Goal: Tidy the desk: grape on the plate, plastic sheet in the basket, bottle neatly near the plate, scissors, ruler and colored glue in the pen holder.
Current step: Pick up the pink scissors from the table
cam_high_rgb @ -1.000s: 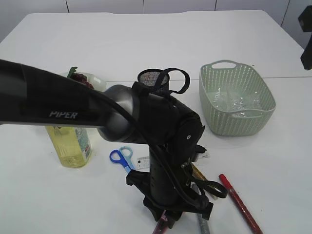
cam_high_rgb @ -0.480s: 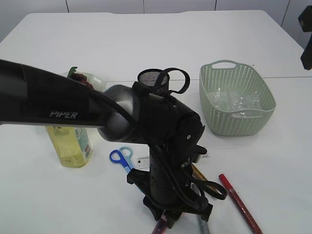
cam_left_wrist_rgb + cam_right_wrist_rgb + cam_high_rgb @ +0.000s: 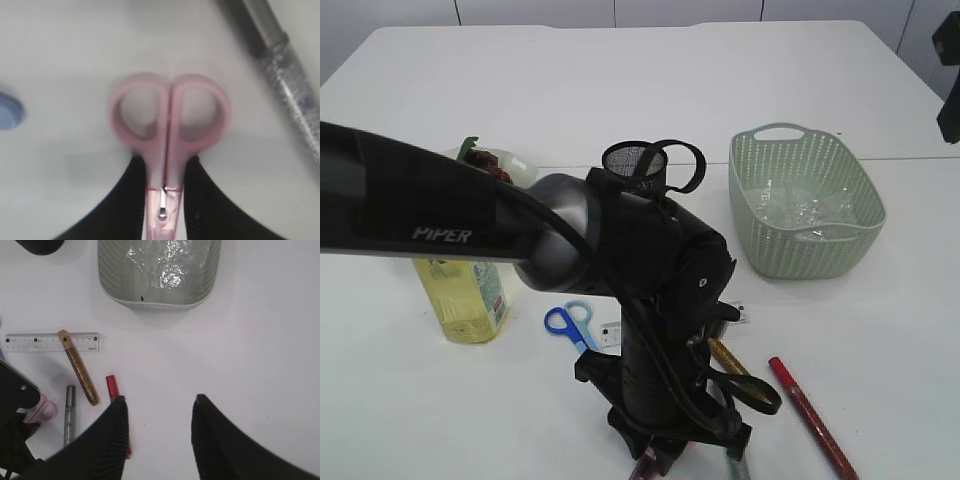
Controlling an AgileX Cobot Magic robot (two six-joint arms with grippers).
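On the worktop, the basket at two o'clock already holds the plastic sheet. The bottle stands at nine. Ruler, glue sticks (three) wait. The left claw pinches pink scissors; the right claw gapes empty.

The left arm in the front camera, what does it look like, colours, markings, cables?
The left arm is a glossy black tube with white "PIPER" lettering, ending in a rounded dark grey joint. Black cables loop around the wrist. Its end effector has curved matte black fingers. The right end effector has matching black fingers.
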